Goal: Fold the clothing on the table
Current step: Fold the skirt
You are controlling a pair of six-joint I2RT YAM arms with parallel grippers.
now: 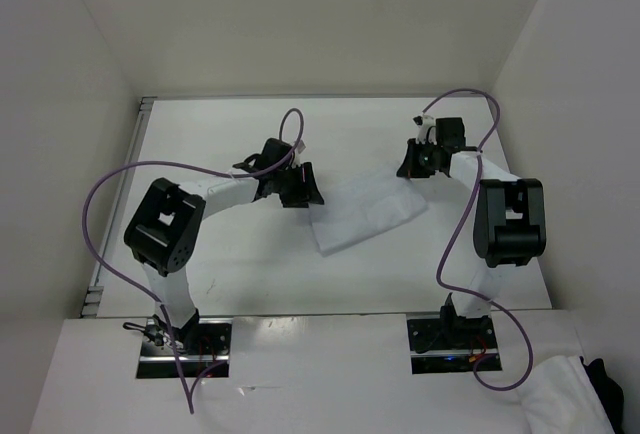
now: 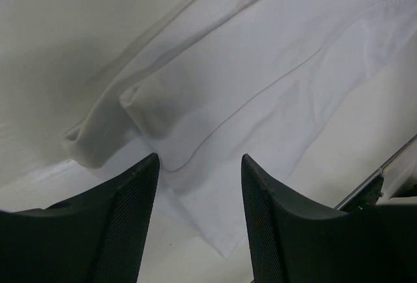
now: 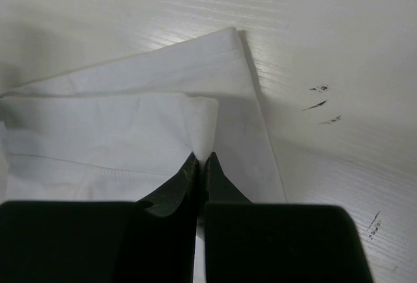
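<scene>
Here the left claw [image 2: 199, 160] gapes empty over the clothing [image 1: 365, 212]; the right claw [image 3: 201, 159] pinches its fold.

I see the clothing [image 1: 365, 212] as thin, smooth white cloth, faintly creased. The table [image 1: 250, 254] looks matt white, finely ribbed, scuffed; its edge strip [image 2: 371, 177] is metal. The left gripper [image 2: 199, 159] has matt black fingers [image 2: 130, 218], mesh-textured inside.

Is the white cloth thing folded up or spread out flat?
Partly folded. The clothing lies in overlapping layers on the table, and the right gripper pinches a top layer's edge.
</scene>
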